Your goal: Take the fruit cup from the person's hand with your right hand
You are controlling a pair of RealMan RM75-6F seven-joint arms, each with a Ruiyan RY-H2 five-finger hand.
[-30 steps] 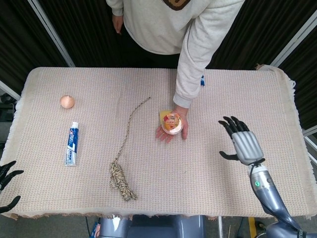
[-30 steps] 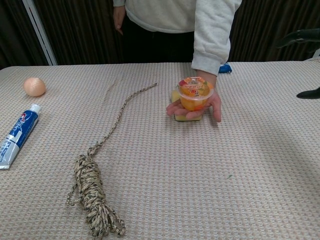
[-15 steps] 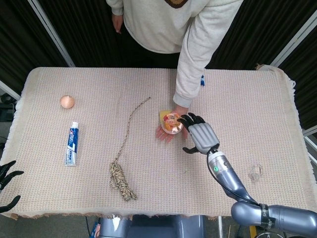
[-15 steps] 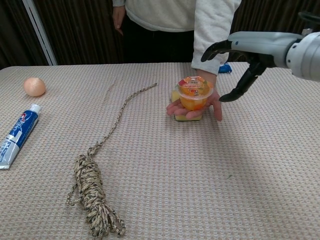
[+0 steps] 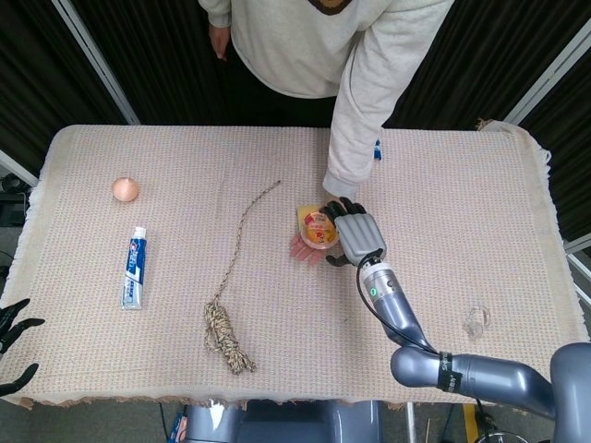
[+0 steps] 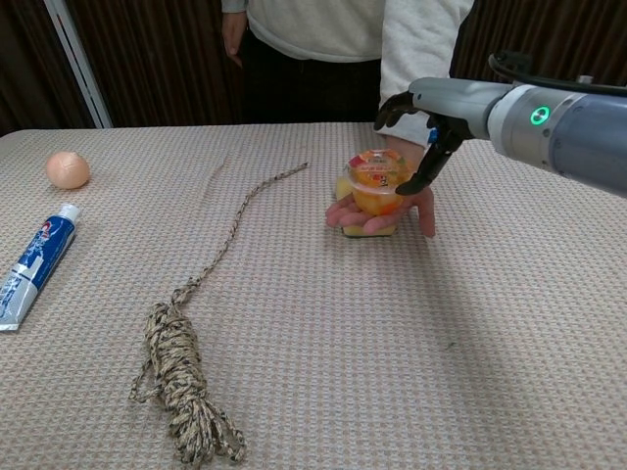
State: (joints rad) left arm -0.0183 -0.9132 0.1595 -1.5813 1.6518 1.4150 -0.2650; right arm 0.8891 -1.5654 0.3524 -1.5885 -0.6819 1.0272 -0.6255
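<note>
Handover not yet complete: fruit cup [image 6: 381, 181] rests on the person's hand [image 6: 382, 211] while the right hand [image 6: 428, 132] arches beside it, fingers spread, apparently not gripping it; grasp and lift remain.

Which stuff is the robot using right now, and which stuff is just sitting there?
Using:
fruit cup
person's hand
right robot hand

Just lying about:
rope
toothpaste
peach-coloured round object
left robot hand, idle at the table's edge
</note>
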